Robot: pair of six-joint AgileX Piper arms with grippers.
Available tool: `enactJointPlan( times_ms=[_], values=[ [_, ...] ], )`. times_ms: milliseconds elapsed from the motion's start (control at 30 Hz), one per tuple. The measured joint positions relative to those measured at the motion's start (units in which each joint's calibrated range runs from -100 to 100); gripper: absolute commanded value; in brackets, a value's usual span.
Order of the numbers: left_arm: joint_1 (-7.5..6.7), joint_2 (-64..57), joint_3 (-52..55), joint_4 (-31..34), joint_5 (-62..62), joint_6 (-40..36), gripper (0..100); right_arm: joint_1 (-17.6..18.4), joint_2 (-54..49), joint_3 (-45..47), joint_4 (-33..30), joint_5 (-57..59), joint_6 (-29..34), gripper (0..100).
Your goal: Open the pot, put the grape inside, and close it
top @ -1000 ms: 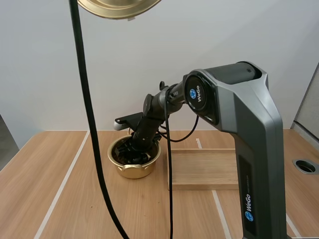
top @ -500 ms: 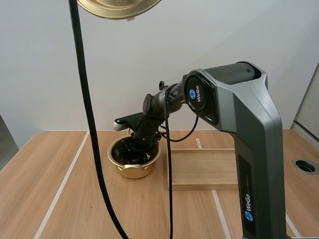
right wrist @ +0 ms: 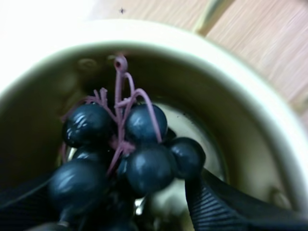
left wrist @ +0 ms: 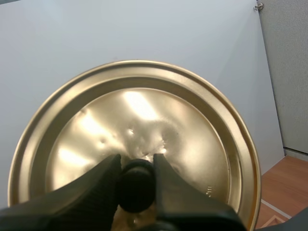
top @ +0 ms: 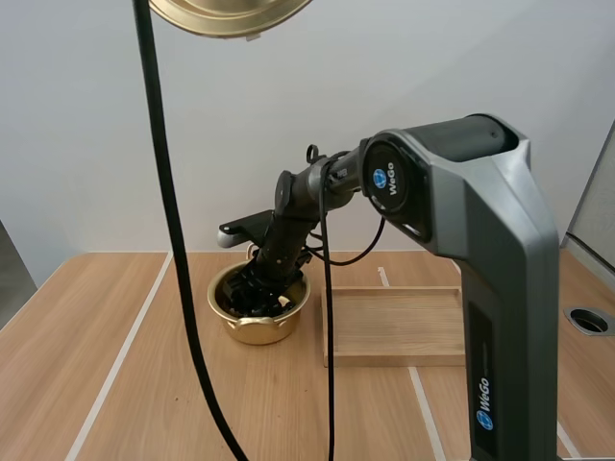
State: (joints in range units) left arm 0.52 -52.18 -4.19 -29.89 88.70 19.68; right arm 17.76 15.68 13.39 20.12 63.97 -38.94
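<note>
The gold pot (top: 258,328) stands uncovered on the table, left of the wooden tray. My right gripper (top: 262,290) reaches down into it. Seen from the right wrist, the dark grapes (right wrist: 144,163) with their purplish stem lie inside the pot (right wrist: 269,120), between my right gripper's (right wrist: 120,202) open fingers (right wrist: 221,204), which stand wide apart. High over the table, my left gripper (left wrist: 137,166) is shut on the black knob (left wrist: 136,188) of the gold lid (left wrist: 144,110). The lid's rim (top: 226,14) hangs high above the table's left half.
A shallow wooden tray (top: 394,327) lies right of the pot, close to it. A round grommet hole (top: 588,321) sits near the table's right edge. Bare wood stretches left of and in front of the pot.
My right arm has risen a little, its wrist lifting and shifting slightly left over the pot. The lid and my left gripper have stayed put.
</note>
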Motion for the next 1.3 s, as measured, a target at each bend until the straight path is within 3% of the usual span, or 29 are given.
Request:
enactJointPlan(
  times_ms=[667,867,1033,1300],
  values=[
    [0.00,0.0,0.0,0.0,0.2,0.0,0,0.0,-18.2,0.0,-1.8,-0.2,0.0,99],
    [0.00,0.0,0.0,0.0,-0.1,0.0,0,-0.5,-22.7,0.0,-5.9,-0.8,1.5,99],
    [0.00,0.0,0.0,0.0,-1.7,0.0,0,-3.0,-24.9,0.0,-7.3,-0.9,2.7,99],
    [0.00,0.0,0.0,0.0,-3.2,0.0,0,-10.0,-28.3,0.1,-7.5,0.4,3.0,99]
  ],
)
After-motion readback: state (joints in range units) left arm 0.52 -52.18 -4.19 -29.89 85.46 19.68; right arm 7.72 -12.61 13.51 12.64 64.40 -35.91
